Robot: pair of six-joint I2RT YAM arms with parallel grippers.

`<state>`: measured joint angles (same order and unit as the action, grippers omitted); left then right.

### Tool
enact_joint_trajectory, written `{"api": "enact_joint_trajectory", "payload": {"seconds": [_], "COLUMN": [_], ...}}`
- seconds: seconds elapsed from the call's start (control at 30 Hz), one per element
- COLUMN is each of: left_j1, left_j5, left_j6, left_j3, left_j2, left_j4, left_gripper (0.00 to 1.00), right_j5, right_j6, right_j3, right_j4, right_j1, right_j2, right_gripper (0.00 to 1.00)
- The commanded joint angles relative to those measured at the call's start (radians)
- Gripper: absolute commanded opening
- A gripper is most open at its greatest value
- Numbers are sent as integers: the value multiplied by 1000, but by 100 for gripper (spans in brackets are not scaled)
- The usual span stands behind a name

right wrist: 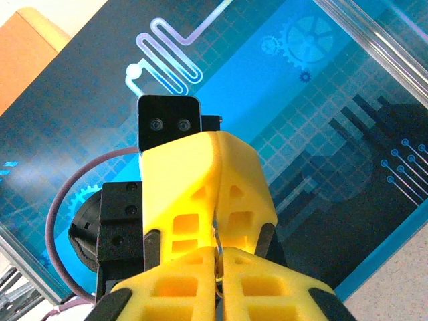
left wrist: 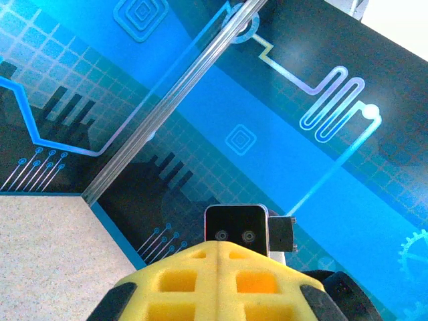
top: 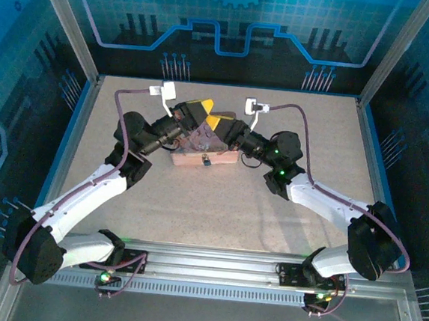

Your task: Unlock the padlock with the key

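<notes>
Above the pink box (top: 192, 157) my two grippers meet tip to tip. Both pairs of yellow fingers are pressed together. In the right wrist view a thin metal sliver, the key (right wrist: 217, 257), sits in the slit of my right gripper (right wrist: 217, 250). Its upper end runs into the seam of the left gripper's fingers (right wrist: 194, 187), which point down at mine. From above, the left gripper (top: 206, 109) and right gripper (top: 218, 121) touch over the box's far side. A tiny dark blue thing on the box's near edge looks like the padlock (top: 205, 160). The left gripper (left wrist: 219, 246) shows nothing past its tips.
The box lies mid-table on the speckled surface (top: 217, 213), which is bare around it. Purple cables (top: 130, 97) loop off both wrists along the arms. Blue printed walls (top: 234, 27) and metal posts enclose the table on three sides.
</notes>
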<state>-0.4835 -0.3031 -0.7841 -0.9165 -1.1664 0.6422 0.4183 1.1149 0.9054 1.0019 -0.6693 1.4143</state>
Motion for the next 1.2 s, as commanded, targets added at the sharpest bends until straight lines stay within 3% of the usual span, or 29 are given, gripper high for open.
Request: {"api": "enact_joint_trajectory", "payload": {"seconds": [0.0, 0.2, 0.23, 0.3, 0.53, 0.8, 1.0, 1.17], "left_j1": [-8, -9, -8, -8, 31, 94, 94, 74], "left_j5": [15, 20, 20, 24, 53, 41, 19, 36], "left_j6": [-2, 7, 11, 23, 114, 270, 387, 532], "left_j3": [14, 14, 14, 10, -24, -174, -269, -463], "left_j2": [-7, -1, 0, 4, 48, -64, -220, -453], "left_j4": [51, 42, 40, 21, -172, -573, -651, -862], "left_gripper": [0, 1, 7, 27, 55, 63, 65, 67], "right_j5": [-13, -15, -16, -15, -54, -215, -247, -319], "right_j6": [8, -7, -14, -40, -282, -577, -677, -691], "right_j3": [27, 21, 20, 15, -20, -7, -20, -17], "right_j4": [-5, -36, -48, -102, -515, -1091, -1218, -1328], "right_j1": [-10, -9, -7, -4, 26, 65, 82, 86], "right_j2": [18, 5, -1, -22, -199, -417, -527, -564], "right_gripper": [7, 0, 0, 0, 0, 0, 0, 0]}}
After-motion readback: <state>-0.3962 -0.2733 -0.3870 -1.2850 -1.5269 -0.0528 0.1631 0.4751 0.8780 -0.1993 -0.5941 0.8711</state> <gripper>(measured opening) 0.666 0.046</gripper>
